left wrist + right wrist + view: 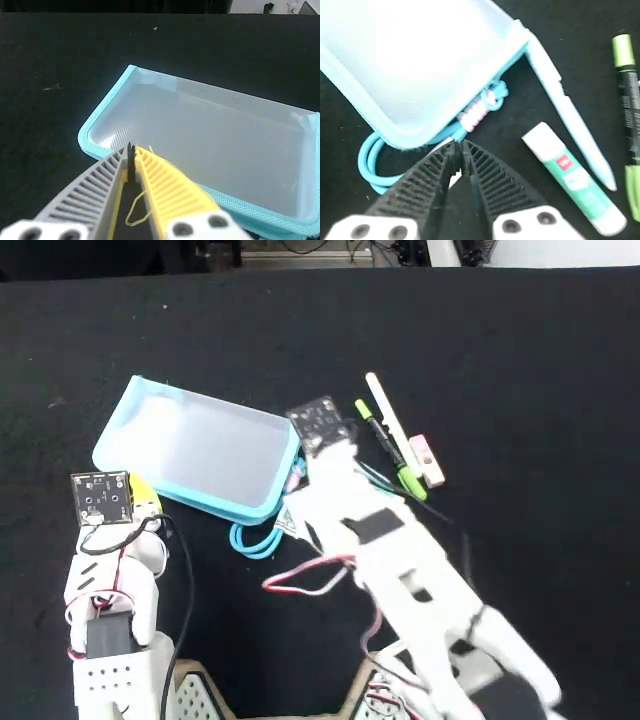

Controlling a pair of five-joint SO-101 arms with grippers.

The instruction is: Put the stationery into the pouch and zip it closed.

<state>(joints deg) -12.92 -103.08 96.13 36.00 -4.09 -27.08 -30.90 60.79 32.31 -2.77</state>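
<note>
High view: the pouch (200,445) is seen left of the worktop's middle. A white pen (388,418), green marker (392,452) and glue stick (426,461) are laid just beside it, on the side toward the right edge.
Left wrist view: the left gripper (131,150) is pinched together at the pouch's edge.
Right wrist view: the right gripper (458,148) is likewise closed at the zipper corner, by a blue cord loop (369,165).
</note>
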